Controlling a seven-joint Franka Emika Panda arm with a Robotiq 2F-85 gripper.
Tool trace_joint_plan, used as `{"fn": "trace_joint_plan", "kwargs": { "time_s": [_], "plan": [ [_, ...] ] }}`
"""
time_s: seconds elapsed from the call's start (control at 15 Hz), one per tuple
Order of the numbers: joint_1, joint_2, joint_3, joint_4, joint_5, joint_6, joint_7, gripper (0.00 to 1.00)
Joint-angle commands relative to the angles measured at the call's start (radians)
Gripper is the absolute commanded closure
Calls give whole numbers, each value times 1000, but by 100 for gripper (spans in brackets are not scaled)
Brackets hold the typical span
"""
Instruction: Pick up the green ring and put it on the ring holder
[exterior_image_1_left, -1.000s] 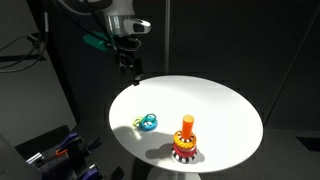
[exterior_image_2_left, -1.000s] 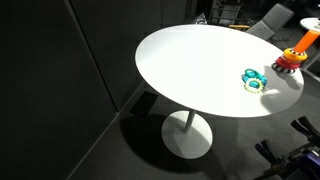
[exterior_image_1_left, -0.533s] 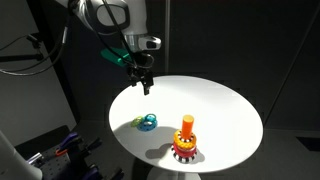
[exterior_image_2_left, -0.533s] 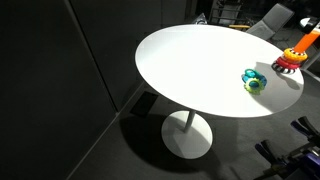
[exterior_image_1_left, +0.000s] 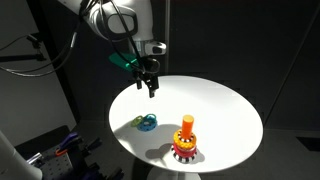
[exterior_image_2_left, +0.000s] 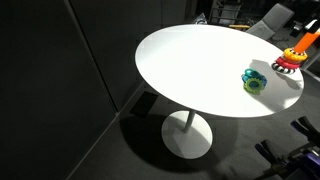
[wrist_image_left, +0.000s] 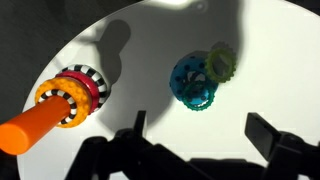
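Note:
The ring holder (exterior_image_1_left: 186, 140) is an orange peg on a black-and-white striped base near the front of the round white table (exterior_image_1_left: 215, 105). It also shows in the wrist view (wrist_image_left: 62, 100) and at the far edge of an exterior view (exterior_image_2_left: 292, 56). The green ring (wrist_image_left: 194, 105) lies in a small pile, on top of a blue spotted ring (wrist_image_left: 190, 80), with a yellow ring (wrist_image_left: 221, 62) beside it. The pile shows in both exterior views (exterior_image_1_left: 146, 123) (exterior_image_2_left: 253, 80). My gripper (exterior_image_1_left: 150, 86) is open and empty, hovering above the table behind the pile; it also shows in the wrist view (wrist_image_left: 200, 135).
The table (exterior_image_2_left: 200, 65) stands on a single pedestal in a dark room. Cables and equipment (exterior_image_1_left: 60, 150) lie on the floor near the table. Chairs (exterior_image_2_left: 270, 18) stand beyond the far side.
My gripper has moved down and to the right, from beyond the table's edge to over the table, closer to the pile of rings. The rings and holder have not moved.

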Motion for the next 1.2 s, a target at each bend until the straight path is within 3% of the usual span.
{"fn": "trace_joint_plan", "kwargs": {
  "time_s": [0.0,0.53,1.13],
  "plan": [
    [-1,0,1,2,0,-2,0,0],
    [3,70,7,11,-7,31,13,0],
    [13,236,23,16,-30,246,34,0]
  ]
}}
